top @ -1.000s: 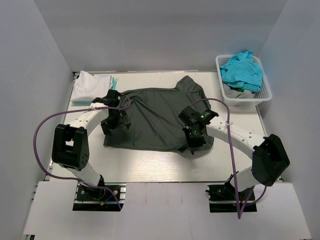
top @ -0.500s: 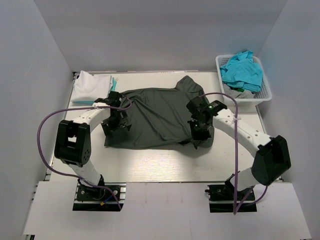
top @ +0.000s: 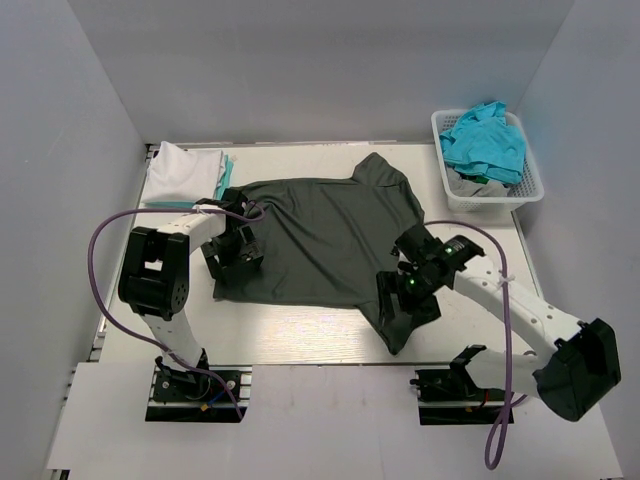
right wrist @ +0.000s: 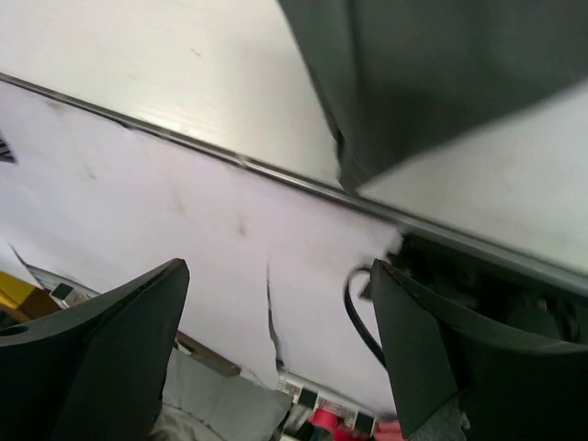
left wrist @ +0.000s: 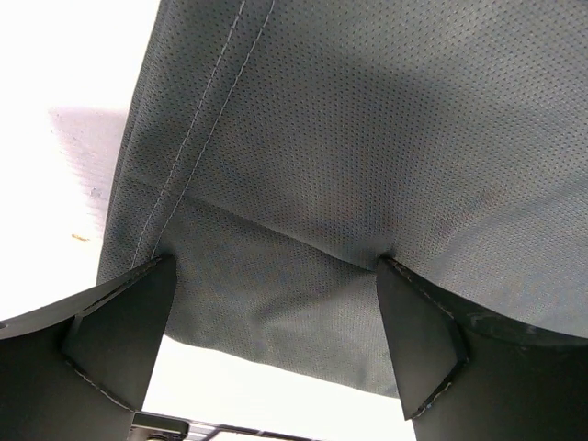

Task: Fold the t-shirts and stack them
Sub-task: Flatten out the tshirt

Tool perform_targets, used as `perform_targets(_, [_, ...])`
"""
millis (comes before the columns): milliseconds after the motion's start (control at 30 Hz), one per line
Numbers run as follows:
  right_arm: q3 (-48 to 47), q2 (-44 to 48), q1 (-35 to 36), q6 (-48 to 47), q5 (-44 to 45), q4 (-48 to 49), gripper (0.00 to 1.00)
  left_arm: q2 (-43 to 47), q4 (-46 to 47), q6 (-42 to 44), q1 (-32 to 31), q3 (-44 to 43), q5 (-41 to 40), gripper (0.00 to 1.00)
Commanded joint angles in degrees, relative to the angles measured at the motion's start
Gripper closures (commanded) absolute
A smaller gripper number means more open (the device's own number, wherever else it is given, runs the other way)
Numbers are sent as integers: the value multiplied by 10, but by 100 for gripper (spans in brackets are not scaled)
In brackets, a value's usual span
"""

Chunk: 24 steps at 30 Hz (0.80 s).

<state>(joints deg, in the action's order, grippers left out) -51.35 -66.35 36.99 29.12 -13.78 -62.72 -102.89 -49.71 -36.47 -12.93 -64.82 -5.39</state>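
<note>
Presently, the charcoal t-shirt [top: 320, 235] is being observed spread on the counter [top: 300, 335], left claw [left wrist: 276, 266] and right claw [top: 400, 295] both released, its unheld near-edge flap lying on the counter.

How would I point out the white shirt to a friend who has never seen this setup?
On the table, look to the far left corner. The white t-shirt lies there, folded flat. Its neighbours differ: the dark t-shirt is spread open mid-table, and the turquoise t-shirts are heaped in the basket.
</note>
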Motion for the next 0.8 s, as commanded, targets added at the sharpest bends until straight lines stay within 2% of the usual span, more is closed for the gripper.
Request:
perform_targets(0, [-29, -36, 4, -42, -44, 50, 14, 13, 3, -4, 1, -6, -14, 0])
perform_targets(133, [-21, -54, 20, -54, -37, 101, 14, 18, 8, -4, 1, -6, -9, 0])
perform_targets(167, [-16, -64, 23, -53, -14, 105, 18, 18, 8, -4, 1, -6, -9, 0])
perform_targets(300, [-11, -112, 46, -66, 52, 135, 25, 12, 2, -4, 1, -6, -9, 0])
perform_targets(467, [2, -144, 98, -76, 116, 166, 28, 18, 2, -4, 1, 0, -9, 0])
perform_targets(567, [27, -171, 106, -62, 168, 171, 31, 18, 2, -4, 1, 5, -14, 0])
perform_targets(633, [50, -184, 107, -50, 197, 180, 50, 18, 2, -4, 1, 5, -14, 0])
perform_targets(767, [46, -193, 104, 0, 295, 168, 77, 12, -3, -10, 1, 0, -24, 0])
